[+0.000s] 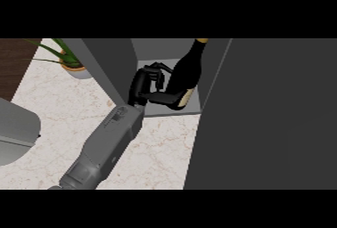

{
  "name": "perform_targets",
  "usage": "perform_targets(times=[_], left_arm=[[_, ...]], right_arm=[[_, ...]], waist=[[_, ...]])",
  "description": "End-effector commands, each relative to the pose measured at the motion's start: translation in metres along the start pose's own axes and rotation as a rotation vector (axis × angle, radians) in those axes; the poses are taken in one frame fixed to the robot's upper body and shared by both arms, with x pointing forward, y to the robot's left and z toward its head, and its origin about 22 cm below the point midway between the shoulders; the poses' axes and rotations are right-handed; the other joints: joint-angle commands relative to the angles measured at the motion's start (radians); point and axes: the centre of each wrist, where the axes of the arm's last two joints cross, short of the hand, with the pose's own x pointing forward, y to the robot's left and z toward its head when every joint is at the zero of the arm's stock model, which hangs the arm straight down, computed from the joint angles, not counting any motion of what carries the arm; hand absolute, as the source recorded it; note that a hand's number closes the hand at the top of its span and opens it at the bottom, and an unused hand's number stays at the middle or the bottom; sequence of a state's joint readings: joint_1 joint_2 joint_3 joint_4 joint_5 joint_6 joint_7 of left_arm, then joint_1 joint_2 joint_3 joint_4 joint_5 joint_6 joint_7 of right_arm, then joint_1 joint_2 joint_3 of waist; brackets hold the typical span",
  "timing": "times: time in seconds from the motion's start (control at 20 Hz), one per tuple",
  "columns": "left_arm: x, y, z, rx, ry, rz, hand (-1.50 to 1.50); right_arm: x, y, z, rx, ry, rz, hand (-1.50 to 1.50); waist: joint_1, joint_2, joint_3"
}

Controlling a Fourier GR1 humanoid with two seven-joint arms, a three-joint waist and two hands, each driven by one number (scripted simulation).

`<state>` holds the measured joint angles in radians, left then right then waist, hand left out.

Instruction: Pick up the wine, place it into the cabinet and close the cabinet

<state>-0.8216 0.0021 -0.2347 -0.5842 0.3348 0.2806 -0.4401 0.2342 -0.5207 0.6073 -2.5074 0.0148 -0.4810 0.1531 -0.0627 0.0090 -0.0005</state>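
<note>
The hand [146,84] reached into the open cabinet [118,62] from the lower left on its grey forearm [105,142]; which of the 2 arms it belonged to could not be told for sure from the head view, though it came up at the view's left, so it was read here as the left hand. Its fingers and thumb were curled round the lower body of the wine [184,73], so it was holding the bottle; the other hand showed nowhere in the view.

The wine stood nearly upright inside the cabinet's compartment, neck toward the top of the view, base at or just above the cabinet floor [172,110]; whether it rested there could not be told. The cabinet door [270,116] stood open at the right, a broad dark panel running down the view.

By this reading, step 1 of the task, the pick-up, was done; step 2, the placing, was close to done, since the bottle was inside but not yet released. What was left: letting go, drawing the hand out, and swinging the door shut. A potted plant [69,62] stood on the counter [158,151] just left of the cabinet.
</note>
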Motion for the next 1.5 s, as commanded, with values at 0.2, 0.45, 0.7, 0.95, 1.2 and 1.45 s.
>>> perform_targets(times=[0.2,0.45,0.7,0.95,1.2,1.45], left_arm=[[0.008,-0.007,-0.02,0.051,0.085,-0.098,1.5],[0.003,0.002,-0.023,0.115,0.103,-0.045,1.5],[-0.002,0.007,-0.024,0.136,0.097,-0.041,1.5],[-0.004,0.026,-0.026,0.177,0.112,-0.067,1.5],[0.011,0.024,-0.039,0.197,0.06,-0.157,1.5],[0.016,0.037,-0.043,0.23,0.028,-0.23,-1.5]], right_arm=[[0.035,-0.003,0.01,0.028,-0.029,-0.116,-1.5],[0.033,-0.001,0.014,0.062,-0.028,-0.128,-1.5],[0.022,-0.002,0.016,0.05,-0.012,-0.125,-1.5],[0.028,-0.004,0.014,0.049,-0.044,-0.127,-1.5],[0.018,-0.002,0.014,0.06,-0.035,-0.121,-1.5],[0.023,-0.001,0.016,0.105,-0.051,-0.137,-1.5]], waist=[[-0.019,0.005,-0.001],[-0.043,0.012,-0.001],[-0.046,0.016,0.001],[-0.049,0.026,-0.001],[-0.057,0.029,-0.001],[-0.069,0.033,-0.001]])
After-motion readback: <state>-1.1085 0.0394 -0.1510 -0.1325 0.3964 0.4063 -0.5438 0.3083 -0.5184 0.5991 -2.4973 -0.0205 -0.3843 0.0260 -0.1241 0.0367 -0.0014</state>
